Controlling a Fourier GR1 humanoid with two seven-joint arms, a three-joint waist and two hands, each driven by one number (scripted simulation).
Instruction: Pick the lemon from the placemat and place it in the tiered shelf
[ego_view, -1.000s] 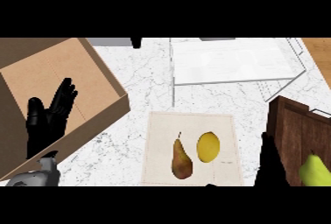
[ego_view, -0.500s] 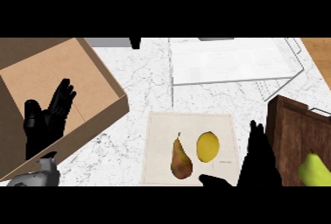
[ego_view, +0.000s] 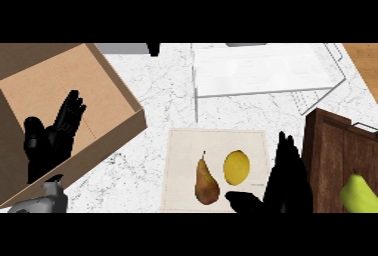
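Lemon (ego_view: 237, 166) lay on the cream placemat (ego_view: 184, 147), on the right half of the mat and close to the view's lower edge, with nothing holding it. Just to its left on the same mat lay a brown pear (ego_view: 206, 181), stem pointing away from the robot, near the lemon but not touching it.

The right robot hand (ego_view: 285, 187) came in from the lower edge over the mat's right border, released, its fingers straight and pointing away from the robot. Its thumb (ego_view: 244, 200) stuck out to the left, just below the lemon, and a thin strip of mat showed between them. Beside that hand, on the right, lay a dark wooden tray, and a yellow-green fruit (ego_view: 359, 192) sat in it near the lower right corner.

On the left, the grey forearm (ego_view: 40, 202) led up to the left robot hand (ego_view: 46, 145), also released, fingers up, resting over the open cardboard box (ego_view: 111, 85). The box sat well apart from the mat, with white marble desk (ego_view: 159, 107) between them.

Farther back, the white rectangular tiered shelf stood on the desk beyond the mat.
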